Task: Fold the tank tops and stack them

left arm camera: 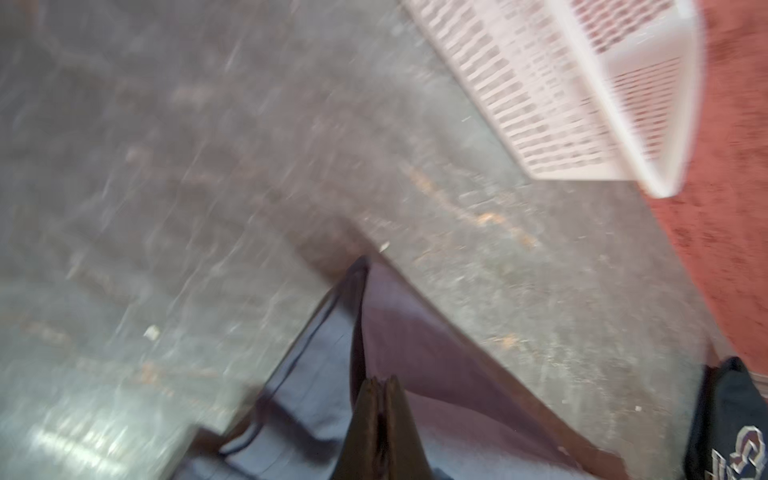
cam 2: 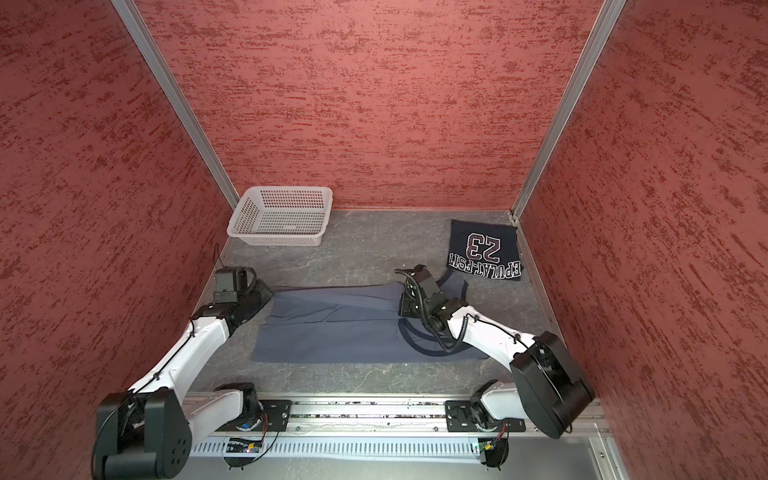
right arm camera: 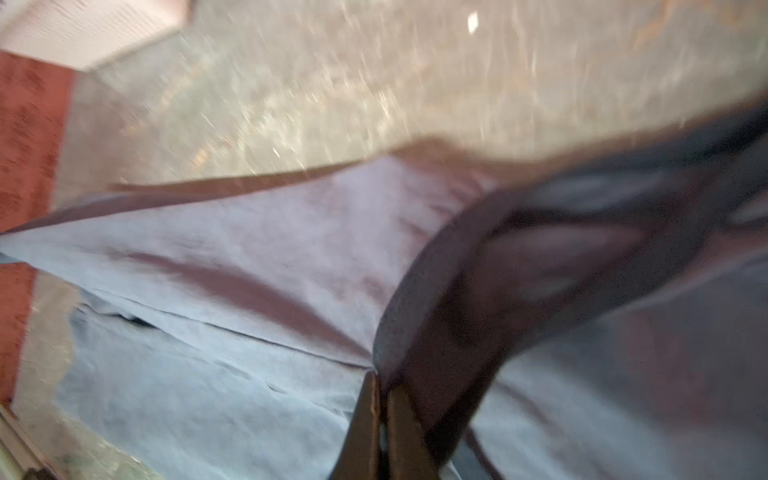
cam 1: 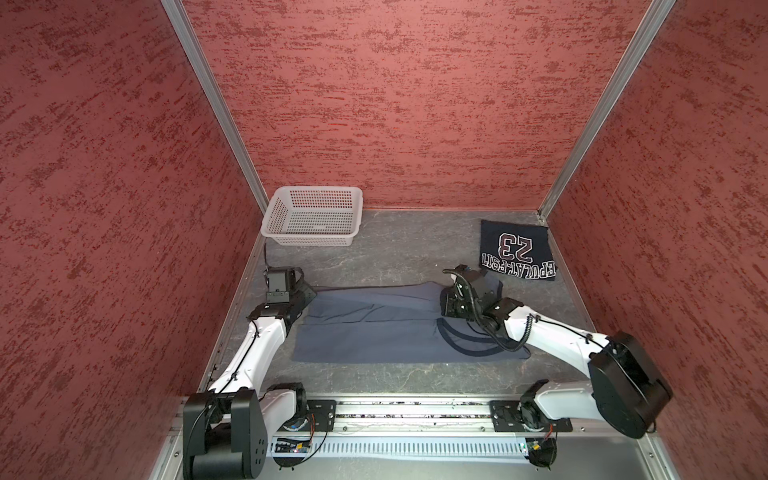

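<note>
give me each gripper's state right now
left gripper: shut on the grey top, at its far left corner.
right gripper: shut on the grey top, at the strap end.

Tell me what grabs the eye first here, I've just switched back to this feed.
The slate grey-blue tank top lies spread across the middle of the table. The left gripper and right gripper are both pinched shut on its far edge, one at the left corner and one near the armhole. Next come the folded navy tank top with its bold "23" in the far right corner, and the white basket in the far left corner.
</note>
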`<state>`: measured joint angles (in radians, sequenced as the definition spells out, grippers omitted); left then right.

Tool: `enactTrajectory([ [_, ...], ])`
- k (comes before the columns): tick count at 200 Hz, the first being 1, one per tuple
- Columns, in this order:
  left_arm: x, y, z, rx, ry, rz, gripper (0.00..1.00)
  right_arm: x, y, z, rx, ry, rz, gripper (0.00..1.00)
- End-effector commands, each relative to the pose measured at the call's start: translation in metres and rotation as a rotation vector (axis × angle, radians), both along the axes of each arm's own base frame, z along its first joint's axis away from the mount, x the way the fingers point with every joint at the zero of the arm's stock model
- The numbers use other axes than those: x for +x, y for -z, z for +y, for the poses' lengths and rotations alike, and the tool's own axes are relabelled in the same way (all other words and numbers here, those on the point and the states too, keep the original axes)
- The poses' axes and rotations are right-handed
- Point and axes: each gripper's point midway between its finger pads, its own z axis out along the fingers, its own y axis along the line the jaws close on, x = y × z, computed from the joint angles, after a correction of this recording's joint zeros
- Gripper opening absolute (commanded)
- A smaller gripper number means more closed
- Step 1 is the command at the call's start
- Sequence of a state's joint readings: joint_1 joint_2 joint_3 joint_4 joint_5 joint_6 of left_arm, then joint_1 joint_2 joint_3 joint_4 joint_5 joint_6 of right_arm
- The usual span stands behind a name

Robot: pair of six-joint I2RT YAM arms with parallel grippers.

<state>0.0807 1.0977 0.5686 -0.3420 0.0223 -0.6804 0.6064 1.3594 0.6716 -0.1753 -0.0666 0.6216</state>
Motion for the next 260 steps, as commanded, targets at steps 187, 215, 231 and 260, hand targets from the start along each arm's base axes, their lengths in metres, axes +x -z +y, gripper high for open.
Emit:
enactTrajectory([
  [187,0.048,0.009,-0.149,-0.015,0.453,0.13,0.75,0.125,-0.019,-0.161,-0.269,0.517,0.063,0.58],
  [215,0.046,0.038,-0.148,-0.042,0.427,0.199,0.75,0.135,0.003,-0.163,-0.315,0.526,0.123,0.55],
  [231,0.043,0.05,-0.144,-0.045,0.407,0.224,0.75,0.138,0.015,-0.168,-0.356,0.536,0.15,0.54],
  [260,0.037,0.068,-0.133,-0.065,0.359,0.256,0.75,0.149,0.023,-0.173,-0.391,0.544,0.15,0.48],
])
